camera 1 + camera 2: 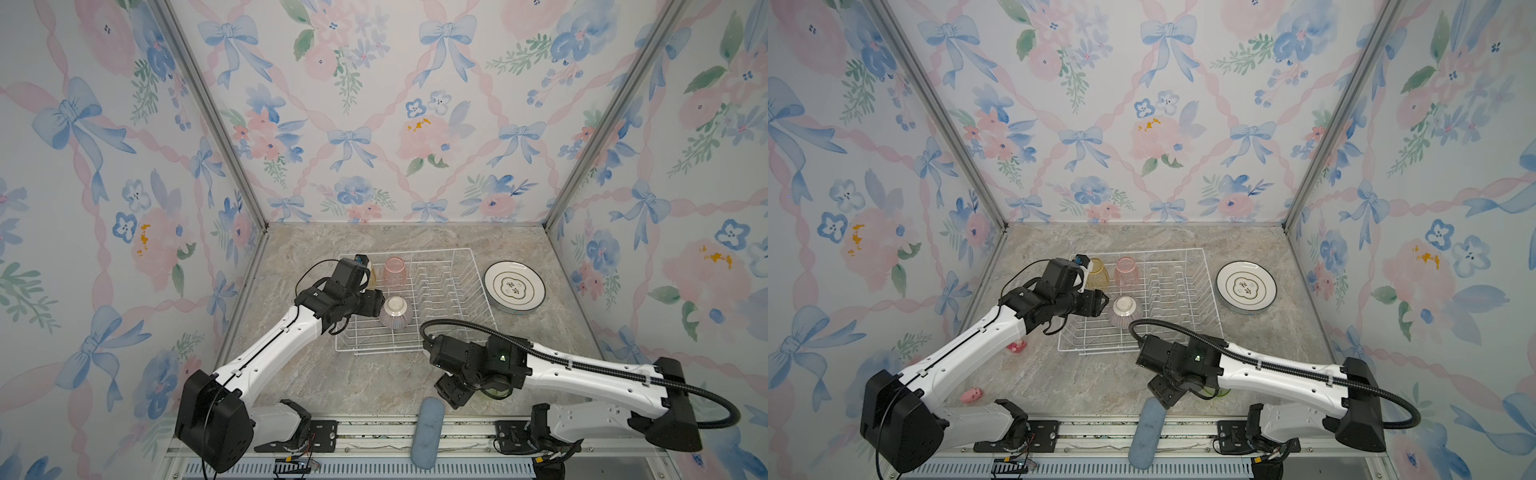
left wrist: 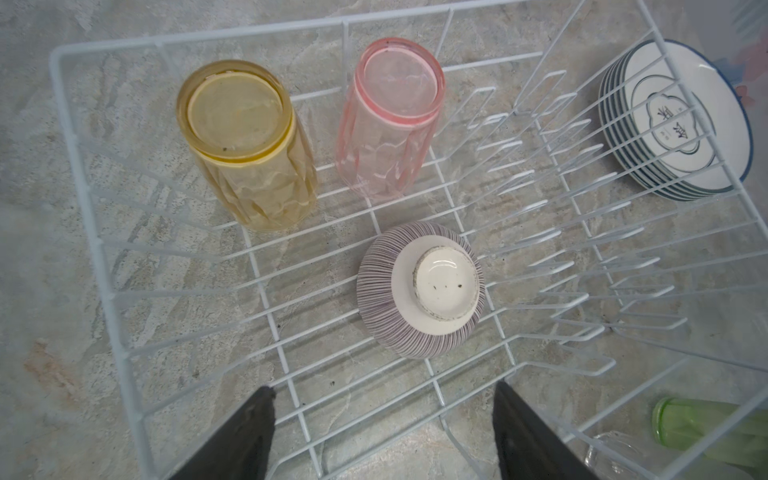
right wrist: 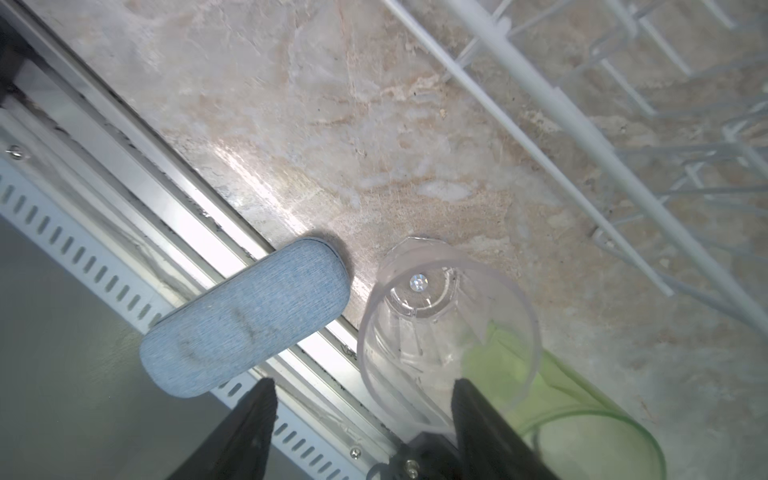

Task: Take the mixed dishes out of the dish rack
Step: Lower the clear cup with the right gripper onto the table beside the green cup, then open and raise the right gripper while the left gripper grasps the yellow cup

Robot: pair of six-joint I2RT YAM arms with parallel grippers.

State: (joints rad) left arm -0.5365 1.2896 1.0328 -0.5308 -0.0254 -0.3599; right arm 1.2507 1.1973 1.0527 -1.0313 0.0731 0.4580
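Observation:
The dish rack [image 1: 483, 286] is a white wire basket in the middle of the marble counter. Inside it a yellow tumbler [image 2: 245, 141] and a pink tumbler [image 2: 390, 116] stand mouth down, and the pink-striped bowl [image 2: 419, 291] lies upside down. My left gripper [image 2: 384, 395] hangs open over the rack's near-left part, just short of the bowl. A stack of white plates [image 1: 514, 286] rests on the counter right of the rack. My right gripper [image 3: 363, 386] is open at the front edge, above a clear tumbler [image 3: 440, 316] that stands upright beside a green tumbler [image 3: 561, 399].
A blue-grey oblong pad [image 1: 428, 432] lies across the metal front rail, close to the clear tumbler. Two small pink toys [image 1: 1016, 347] [image 1: 971, 394] sit on the counter under the left arm. Flowered walls close in three sides.

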